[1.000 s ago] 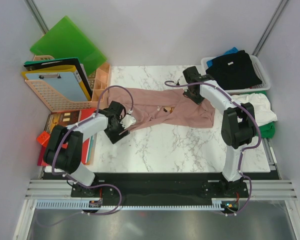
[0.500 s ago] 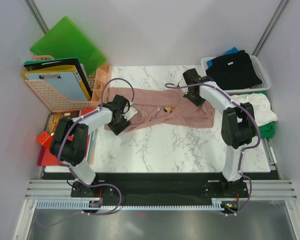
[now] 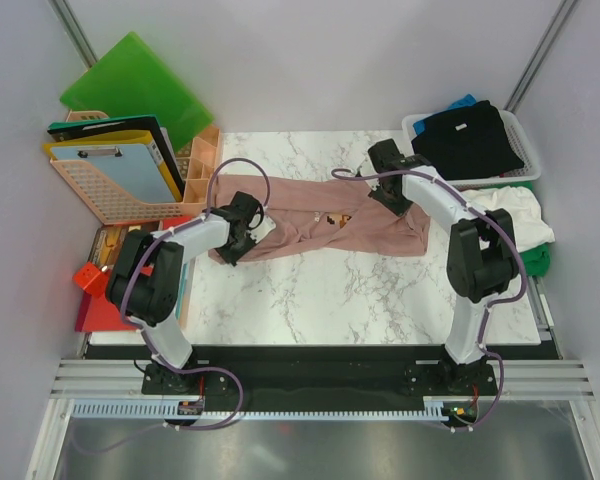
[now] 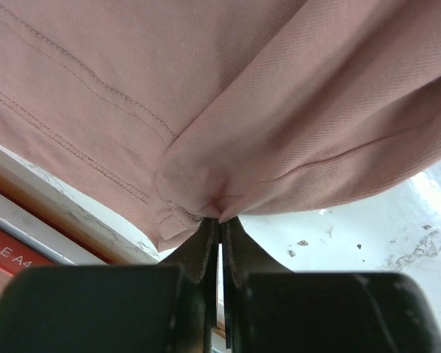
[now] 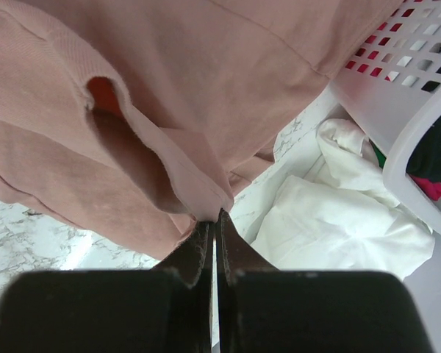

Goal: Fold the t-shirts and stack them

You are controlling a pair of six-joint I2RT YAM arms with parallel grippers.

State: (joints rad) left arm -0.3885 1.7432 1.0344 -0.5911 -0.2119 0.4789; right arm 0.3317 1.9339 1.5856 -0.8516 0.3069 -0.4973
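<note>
The left gripper [image 4: 219,219] is clenched on a bunched fold of the dusty pink soft-cloth t-shirt [image 3: 320,220], just beside its stitched hem; the cloth spreads directly ahead of the fingertips. The right gripper [image 5: 214,217] is likewise pinched tight on a thin edge of the same garment, next to an opening in the cloth; whether this is sleeve or neck cannot be told. Between the two grippers the shirt lies drawn out lengthwise on the white marble-patterned tabletop [image 3: 320,290], narrow and rumpled, not folded. Outboard of the right gripper stands a white perforated plastic basket [image 3: 525,135] holding a black t-shirt [image 3: 470,140] and a blue cloth [image 3: 463,101]. Nearer the arm bases lie a crumpled white t-shirt [image 3: 515,215] and a green cloth [image 3: 535,262].

Judgement: early stage — no folded shirt and no stack is visible. The pink shirt needs spreading and folding, and all the others remain to be done
</note>
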